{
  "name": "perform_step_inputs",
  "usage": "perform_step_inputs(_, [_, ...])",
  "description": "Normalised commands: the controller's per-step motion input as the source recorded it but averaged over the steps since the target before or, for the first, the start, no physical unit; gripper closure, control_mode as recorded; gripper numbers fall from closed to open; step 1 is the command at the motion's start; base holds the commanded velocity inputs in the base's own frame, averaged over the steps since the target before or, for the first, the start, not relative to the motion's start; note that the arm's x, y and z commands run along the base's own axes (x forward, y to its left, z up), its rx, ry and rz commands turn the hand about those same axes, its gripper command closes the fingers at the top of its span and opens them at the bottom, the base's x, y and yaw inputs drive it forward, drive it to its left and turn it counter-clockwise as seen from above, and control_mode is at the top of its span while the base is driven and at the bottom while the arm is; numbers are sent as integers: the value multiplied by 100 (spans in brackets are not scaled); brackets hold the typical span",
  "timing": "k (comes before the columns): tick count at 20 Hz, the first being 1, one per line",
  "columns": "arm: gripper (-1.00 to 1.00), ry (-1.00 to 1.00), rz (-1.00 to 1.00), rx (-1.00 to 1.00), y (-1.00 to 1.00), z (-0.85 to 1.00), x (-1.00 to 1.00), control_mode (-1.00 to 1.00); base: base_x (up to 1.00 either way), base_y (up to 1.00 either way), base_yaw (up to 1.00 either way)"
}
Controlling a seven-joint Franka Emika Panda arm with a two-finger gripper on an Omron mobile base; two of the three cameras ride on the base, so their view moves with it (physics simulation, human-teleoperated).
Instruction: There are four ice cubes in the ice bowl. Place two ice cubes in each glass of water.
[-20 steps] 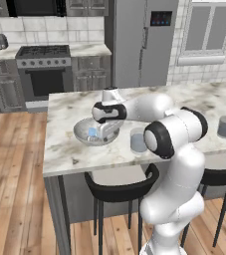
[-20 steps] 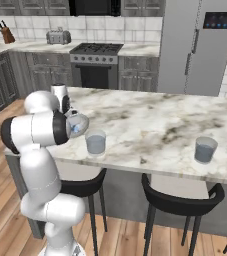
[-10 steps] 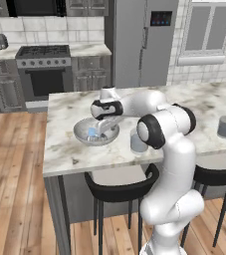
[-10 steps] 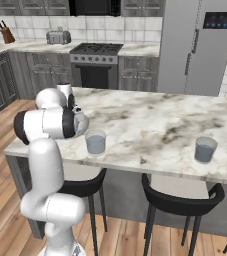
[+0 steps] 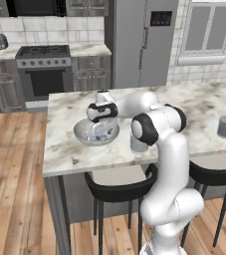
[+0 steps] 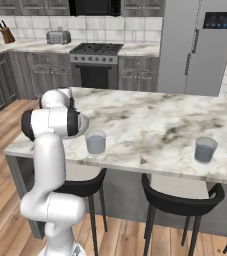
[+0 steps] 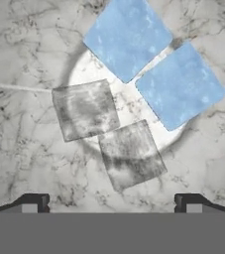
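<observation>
Released gripper point(image 7: 112, 201) above four ice cubes point(image 7: 128, 37) (hand view); ice bowl point(image 5: 82, 133) from left base.

Two blue ice cubes point(image 7: 153, 64), two seemingly grey cubes point(image 7: 106, 131), marble beneath

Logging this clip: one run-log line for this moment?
hand: open, over wide clear glass bowl | four cubes inside | short clear water tumblers: no ice visible

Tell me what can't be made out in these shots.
- Ice cubes: too small to count in the left base view, behind the gripper.
- Ice bowl: hidden by the arm in the right base view.
- Nearer glass: mostly hidden by the arm's elbow, left base view.
</observation>
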Motion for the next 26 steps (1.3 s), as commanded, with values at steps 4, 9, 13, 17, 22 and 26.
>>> perform_step_inputs(4, [-100,0,-4,0,0,-26,26,-100,0,0,0])
perform_step_inputs(9, [-100,0,-2,0,0,-17,33,-100,0,0,0])
perform_step_inputs(13, [-100,0,-1,0,0,-20,30,-100,0,0,0])
perform_step_inputs(17, [-100,0,-1,0,0,-14,7,-100,0,0,0])
perform_step_inputs(22, [-100,4,-3,0,0,-16,0,-100,0,0,0])
perform_step_inputs(26, [-100,5,-5,0,0,-14,0,-100,0,0,0])
